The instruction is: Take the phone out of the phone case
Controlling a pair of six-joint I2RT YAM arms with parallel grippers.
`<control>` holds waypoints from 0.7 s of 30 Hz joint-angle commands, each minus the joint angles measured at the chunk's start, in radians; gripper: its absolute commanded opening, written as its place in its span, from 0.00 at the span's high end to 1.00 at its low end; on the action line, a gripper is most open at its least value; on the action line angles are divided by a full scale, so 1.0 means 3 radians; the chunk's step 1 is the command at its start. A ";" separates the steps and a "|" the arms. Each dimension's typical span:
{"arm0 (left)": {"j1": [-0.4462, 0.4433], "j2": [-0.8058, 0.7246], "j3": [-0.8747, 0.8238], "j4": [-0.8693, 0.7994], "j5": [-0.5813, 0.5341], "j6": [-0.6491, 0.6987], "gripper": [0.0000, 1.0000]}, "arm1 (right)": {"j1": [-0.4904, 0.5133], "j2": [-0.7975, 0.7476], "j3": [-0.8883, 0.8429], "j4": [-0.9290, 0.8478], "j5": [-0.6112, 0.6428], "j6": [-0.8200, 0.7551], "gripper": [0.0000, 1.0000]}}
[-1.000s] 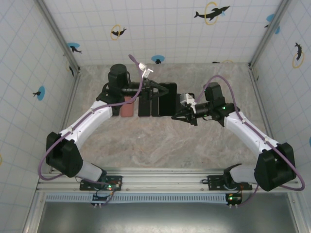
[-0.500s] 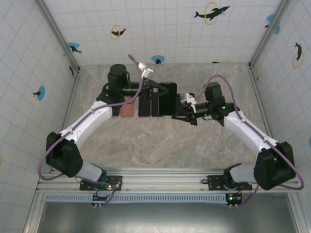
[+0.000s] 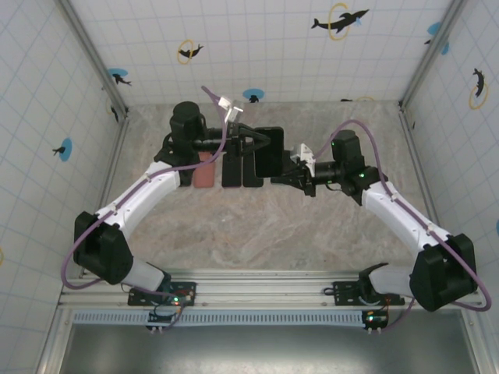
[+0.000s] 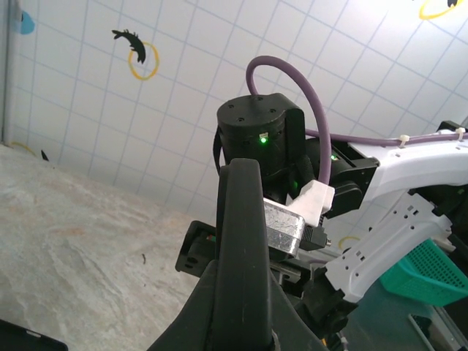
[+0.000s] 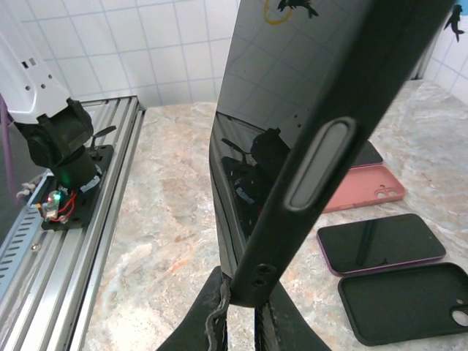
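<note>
A black phone case [image 3: 269, 152] with the phone in it hangs above the table between both arms. My left gripper [image 3: 251, 145] is shut on its left edge. In the left wrist view the case edge [image 4: 245, 234] stands upright, pinched in that gripper [image 4: 245, 296]. My right gripper [image 3: 284, 176] is shut on the case's lower right corner. The right wrist view shows the dark phone screen [image 5: 252, 139] and the case's side with its button [image 5: 322, 164] rising from that gripper [image 5: 252, 296].
On the table under the held phone lie a pink case [image 3: 204, 173], a dark phone with a purple rim [image 3: 232, 171] and an empty black case [image 3: 251, 173]. Tiled walls close off the back and both sides. An aluminium rail [image 3: 265, 290] runs along the near edge.
My right arm has shifted slightly toward the back, and its jaws have tightened on the case corner. The held phone has moved slightly toward the back. The left arm has barely moved.
</note>
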 commanded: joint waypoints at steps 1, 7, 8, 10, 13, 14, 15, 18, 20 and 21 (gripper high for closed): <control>-0.0255 0.0011 -0.0051 -0.0370 0.0442 -0.0269 1.00 | -0.0032 -0.0104 0.0023 0.0938 0.0425 0.0075 0.93; -0.0297 0.0036 -0.0045 -0.0270 0.0454 -0.0338 1.00 | 0.0079 -0.0164 -0.0016 0.0973 0.0795 -0.0101 0.93; -0.0300 0.0034 -0.0046 -0.0228 0.0457 -0.0363 1.00 | 0.0093 -0.0174 -0.0020 0.0971 0.0853 -0.0132 0.93; -0.0305 0.0044 -0.0039 -0.0136 0.0469 -0.0431 1.00 | 0.0105 -0.0193 -0.0030 0.0991 0.0919 -0.0155 0.93; -0.0304 0.0062 -0.0040 -0.0087 0.0470 -0.0450 1.00 | 0.0108 -0.0210 -0.0040 0.1030 0.0954 -0.0147 0.93; -0.0301 0.0064 -0.0038 -0.0076 0.0469 -0.0452 1.00 | 0.0108 -0.0211 -0.0041 0.1036 0.0958 -0.0144 0.93; -0.0304 0.0073 -0.0040 -0.0068 0.0470 -0.0456 1.00 | 0.0108 -0.0212 -0.0045 0.1043 0.0968 -0.0142 0.93; -0.0303 0.0082 -0.0037 -0.0034 0.0466 -0.0463 1.00 | 0.0096 -0.0221 -0.0061 0.1089 0.0886 -0.0076 0.93; -0.0309 0.0087 -0.0040 -0.0018 0.0458 -0.0464 1.00 | 0.0079 -0.0224 -0.0076 0.1149 0.0814 -0.0004 0.93; -0.0310 0.0097 -0.0036 -0.0004 0.0466 -0.0474 1.00 | 0.0072 -0.0221 -0.0081 0.1179 0.0790 0.0033 0.93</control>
